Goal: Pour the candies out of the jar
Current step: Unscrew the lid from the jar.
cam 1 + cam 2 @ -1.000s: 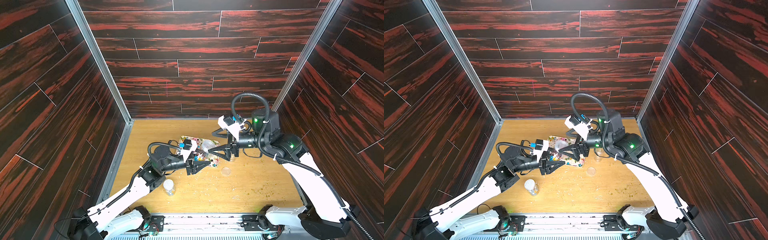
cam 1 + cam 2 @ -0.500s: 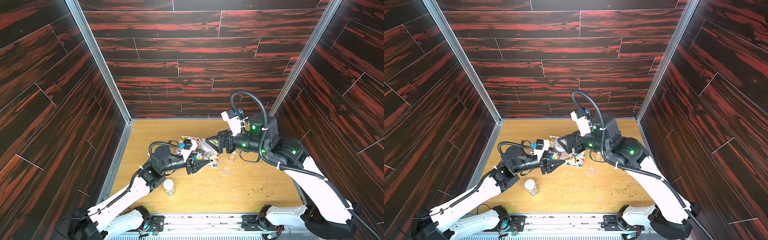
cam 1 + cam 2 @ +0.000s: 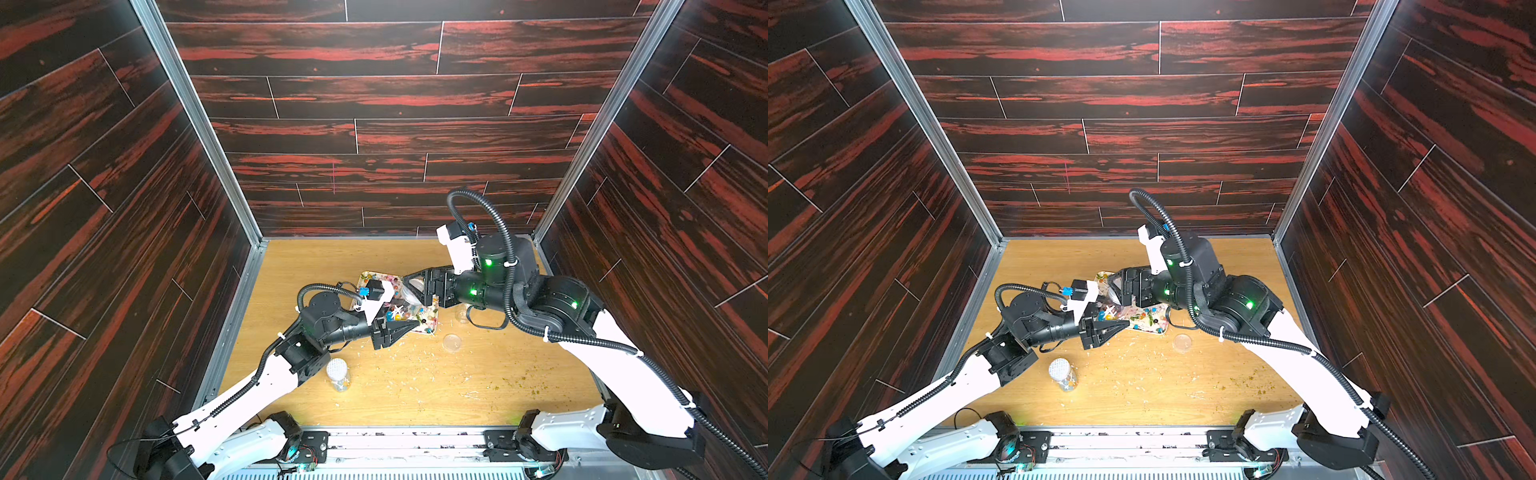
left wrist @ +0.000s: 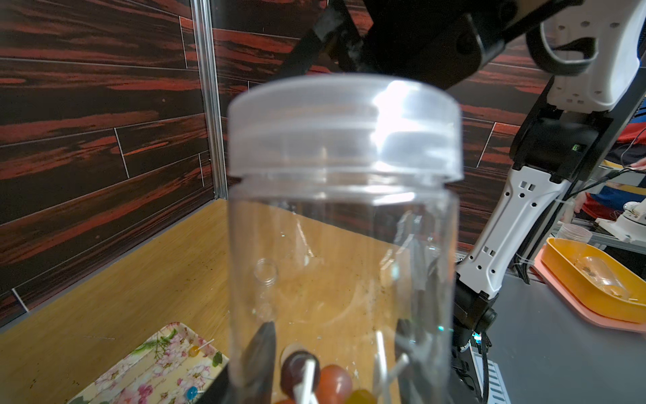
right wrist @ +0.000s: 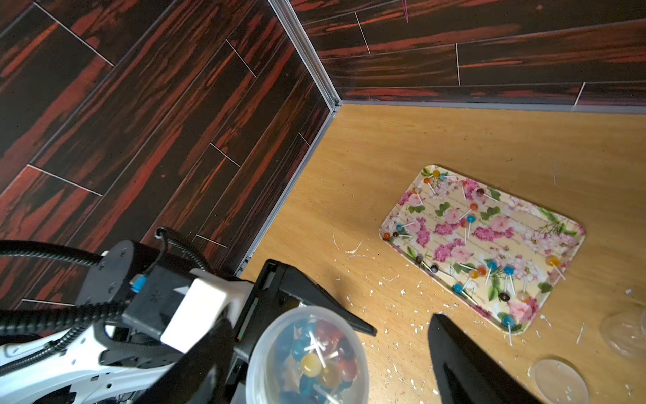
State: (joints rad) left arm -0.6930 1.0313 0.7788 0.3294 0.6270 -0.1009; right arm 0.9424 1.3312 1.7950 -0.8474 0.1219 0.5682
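Observation:
A clear jar (image 4: 342, 245) with a translucent lid (image 5: 307, 356) screwed on stands upright in my left gripper (image 3: 401, 328), which is shut on its lower body. Candies (image 5: 320, 353), small lollipops in blue, red, yellow and dark colours, lie at its bottom. My right gripper (image 5: 330, 325) hangs over the lid with its jaws open on either side of it; a gap shows beside one finger (image 5: 465, 363). More candies (image 5: 471, 219) lie scattered on the floral tray (image 5: 573, 227) beside the jar. In both top views the two grippers meet over the tray's near end (image 3: 1119, 286).
A small jar with a white lid (image 3: 337, 372) stands near my left arm. A loose clear lid (image 3: 451, 341) and a small open clear jar (image 3: 462, 313) sit right of the tray. Pale and greenish crumbs litter the wooden floor; walls enclose three sides.
My right gripper has swung from pointing sideways at the jar to hanging over its lid, and its jaws have narrowed slightly. The left gripper and the jar have stayed in place.

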